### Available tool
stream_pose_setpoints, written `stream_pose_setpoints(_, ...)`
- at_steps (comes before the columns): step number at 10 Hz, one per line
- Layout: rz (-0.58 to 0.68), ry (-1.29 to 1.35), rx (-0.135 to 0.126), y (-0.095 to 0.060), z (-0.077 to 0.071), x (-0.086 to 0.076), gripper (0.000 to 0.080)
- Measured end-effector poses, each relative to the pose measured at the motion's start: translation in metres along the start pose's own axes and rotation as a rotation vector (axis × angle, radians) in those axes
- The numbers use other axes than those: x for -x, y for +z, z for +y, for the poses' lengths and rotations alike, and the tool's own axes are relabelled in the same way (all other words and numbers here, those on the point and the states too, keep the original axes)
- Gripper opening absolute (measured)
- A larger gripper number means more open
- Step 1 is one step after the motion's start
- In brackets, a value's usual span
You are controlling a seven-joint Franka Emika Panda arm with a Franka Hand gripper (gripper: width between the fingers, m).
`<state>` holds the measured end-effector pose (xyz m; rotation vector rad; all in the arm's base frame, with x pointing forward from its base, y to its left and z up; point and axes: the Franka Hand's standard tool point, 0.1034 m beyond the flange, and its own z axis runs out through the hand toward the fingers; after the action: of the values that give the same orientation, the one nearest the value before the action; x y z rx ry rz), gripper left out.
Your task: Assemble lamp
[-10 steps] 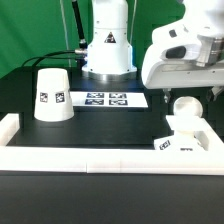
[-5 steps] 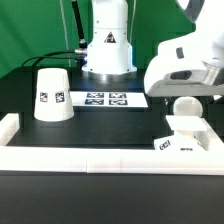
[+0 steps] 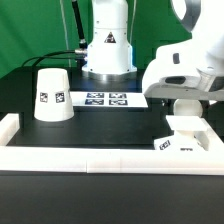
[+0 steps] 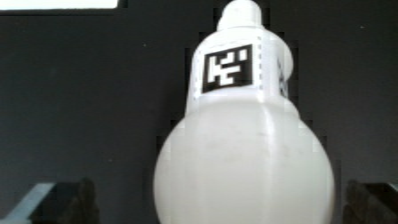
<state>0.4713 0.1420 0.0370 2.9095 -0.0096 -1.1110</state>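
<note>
The white ball-shaped bulb (image 3: 187, 108) lies on the black table at the exterior view's right, just behind the flat square base (image 3: 186, 134), which carries a tag on its front edge. My gripper (image 3: 186, 97) hangs right over the bulb and hides its upper part. In the wrist view the bulb (image 4: 240, 150) fills the middle, its tagged stem pointing away. My gripper (image 4: 214, 205) is open, with one dark finger (image 4: 54, 200) on each side of the ball and a gap to each. The tapered shade (image 3: 52, 94) stands apart at the left.
The marker board (image 3: 107, 99) lies mid-table in front of the big white robot pedestal (image 3: 108, 45). A low white wall (image 3: 90, 156) runs along the table's front, with a side arm running back at the left.
My gripper has come down over the bulb and now covers the top of it in the exterior view. The bulb, base and shade have not moved.
</note>
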Motion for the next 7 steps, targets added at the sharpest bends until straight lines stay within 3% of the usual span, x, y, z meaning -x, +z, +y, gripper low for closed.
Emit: stream_pose_setpoints(7,-0.062,0.002,0.015,0.013,-0.003,0.002,0.0699)
